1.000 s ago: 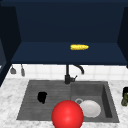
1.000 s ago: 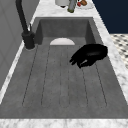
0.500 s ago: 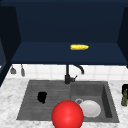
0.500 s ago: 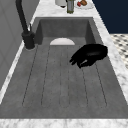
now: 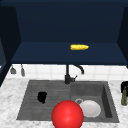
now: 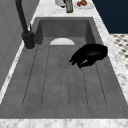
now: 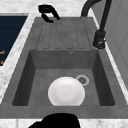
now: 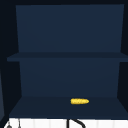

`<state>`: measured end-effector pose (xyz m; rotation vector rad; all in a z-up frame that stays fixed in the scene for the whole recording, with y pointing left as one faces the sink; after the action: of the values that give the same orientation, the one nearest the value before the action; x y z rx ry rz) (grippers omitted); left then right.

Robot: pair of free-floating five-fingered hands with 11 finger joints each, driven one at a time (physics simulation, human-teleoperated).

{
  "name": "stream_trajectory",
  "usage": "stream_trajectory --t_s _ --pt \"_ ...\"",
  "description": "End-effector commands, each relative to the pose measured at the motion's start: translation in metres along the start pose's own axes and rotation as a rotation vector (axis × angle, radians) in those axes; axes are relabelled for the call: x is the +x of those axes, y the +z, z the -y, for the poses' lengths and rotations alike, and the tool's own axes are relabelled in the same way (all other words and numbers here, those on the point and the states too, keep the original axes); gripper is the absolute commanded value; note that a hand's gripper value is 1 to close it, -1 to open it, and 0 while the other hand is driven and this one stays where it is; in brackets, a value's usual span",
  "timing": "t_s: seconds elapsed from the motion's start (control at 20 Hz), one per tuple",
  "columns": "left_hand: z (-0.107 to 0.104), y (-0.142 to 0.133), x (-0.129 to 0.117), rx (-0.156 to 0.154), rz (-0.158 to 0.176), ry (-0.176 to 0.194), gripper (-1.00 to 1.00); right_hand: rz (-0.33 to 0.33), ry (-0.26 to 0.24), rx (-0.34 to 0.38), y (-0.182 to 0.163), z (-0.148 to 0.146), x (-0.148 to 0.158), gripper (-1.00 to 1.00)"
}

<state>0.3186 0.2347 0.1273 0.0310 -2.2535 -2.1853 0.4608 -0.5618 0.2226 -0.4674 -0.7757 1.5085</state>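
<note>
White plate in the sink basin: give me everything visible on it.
The white plate is round, plain and smooth, with no pattern; it looks like glazed ceramic. It lies flat on the floor of the sink basin, beside the drain and just overlapping its edge. Nothing lies on it, and neither hand touches it. In the front view a red ball hides its left edge.

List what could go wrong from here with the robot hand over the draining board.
1. The left robot hand hangs over the ribbed draining board with fingers curled and holding nothing; lowered, it might scrape the ribs.
2. A sweep toward the basin could knock the white plate by the drain.
3. The faucet stands close behind and may be struck.
</note>
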Motion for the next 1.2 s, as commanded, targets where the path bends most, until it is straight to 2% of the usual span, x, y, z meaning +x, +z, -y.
stream_trajectory --t_s 0.0,0.3,0.75,1.0,1.15 --pt "0.000 0.000 0.000 0.000 0.000 0.000 0.00 -0.012 0.022 -0.038 -0.012 -0.022 -0.004 1.00" --pt "0.000 0.000 0.000 0.000 0.000 0.000 0.00 -0.013 0.027 -0.060 -0.004 -0.025 -0.001 1.00" --pt "0.000 0.000 0.000 0.000 0.000 0.000 0.00 -0.006 0.030 -0.166 0.023 -0.038 0.006 1.00" --pt "0.000 0.000 0.000 0.000 0.000 0.000 0.00 -0.007 0.029 -0.146 0.018 -0.031 0.006 1.00" --pt "0.000 0.000 0.000 0.000 0.000 0.000 0.00 -0.003 0.030 -0.167 0.019 -0.039 0.005 1.00"
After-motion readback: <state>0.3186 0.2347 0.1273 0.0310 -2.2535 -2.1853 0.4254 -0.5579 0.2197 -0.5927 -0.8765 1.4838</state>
